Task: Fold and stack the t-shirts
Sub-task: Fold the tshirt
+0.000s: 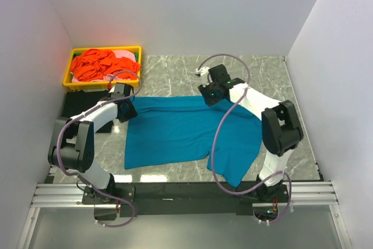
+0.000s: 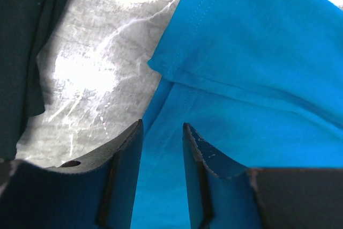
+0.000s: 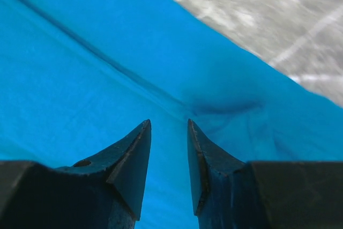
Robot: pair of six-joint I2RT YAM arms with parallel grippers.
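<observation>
A: Shirts on the far left, what are they doing there?

B: Waiting, I'd say. The orange-red shirts (image 1: 96, 63) lie heaped in the yellow tray (image 1: 87, 84) with a pink shirt (image 1: 123, 55) showing beside them, none folded. Just in front of the tray a black shirt (image 1: 78, 103) lies flat on the marble table (image 1: 175, 68), partly under the left arm. It may be the start of the stack, though I can't tell how neatly it is folded.

A: And the left gripper (image 1: 125, 109)?

B: Low over the far-left corner of the teal shirt (image 1: 180, 132), which is spread across the middle of the table. Its jaws stand a little apart, with cloth lying flat beneath the gap and nothing pinched.

A: Same on the right?

B: Much the same. The right gripper (image 1: 210, 94) sits over the shirt's far edge, nearer the right, close to a seam. Its jaws are parted and grip nothing that I can see.

A: Why both on that edge?

B: Probably to take two points of the far edge together and draw it toward the near side for a fold.
</observation>
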